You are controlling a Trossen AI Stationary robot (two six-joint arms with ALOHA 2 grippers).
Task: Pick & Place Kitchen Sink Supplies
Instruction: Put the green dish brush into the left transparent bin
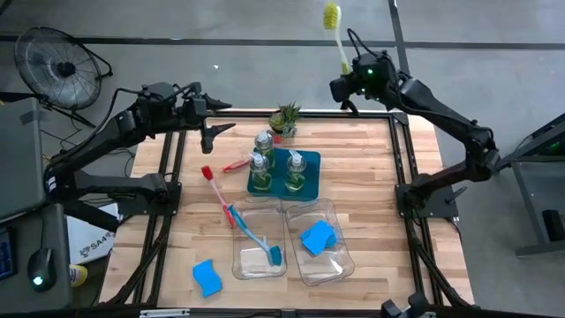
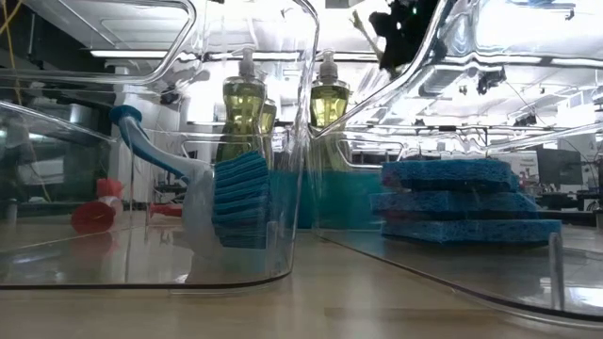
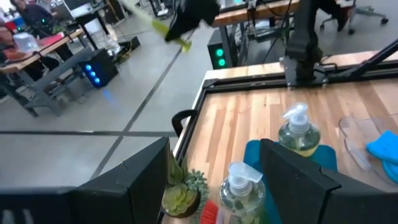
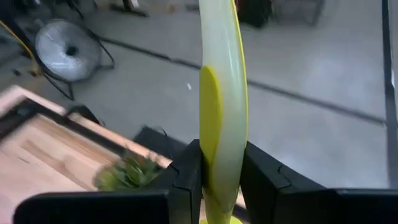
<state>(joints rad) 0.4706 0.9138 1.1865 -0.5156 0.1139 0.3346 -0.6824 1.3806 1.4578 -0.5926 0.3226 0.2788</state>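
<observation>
High view shows the right hand [image 1: 346, 86] clamped on the yellow-green dish brush [image 1: 335, 34], raised beyond the tabletop's [image 1: 371, 194] far edge, bristle head pointing away from the table. Both clear bins [image 1: 328, 265] lie well toward the near side, past the soap bottles [image 1: 295, 170] on the teal tray [image 1: 309, 159]. The left hand [image 1: 212, 132] hovers open near the potted plant [image 1: 284, 117].

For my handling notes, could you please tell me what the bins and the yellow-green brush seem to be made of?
The two clear rectangular bins look like glossy hard plastic: see-through, with bright glare. The yellow-green long-handled dish brush, clamped in the right pincer, looks like smooth, slightly translucent plastic with a soft sheen.
</observation>
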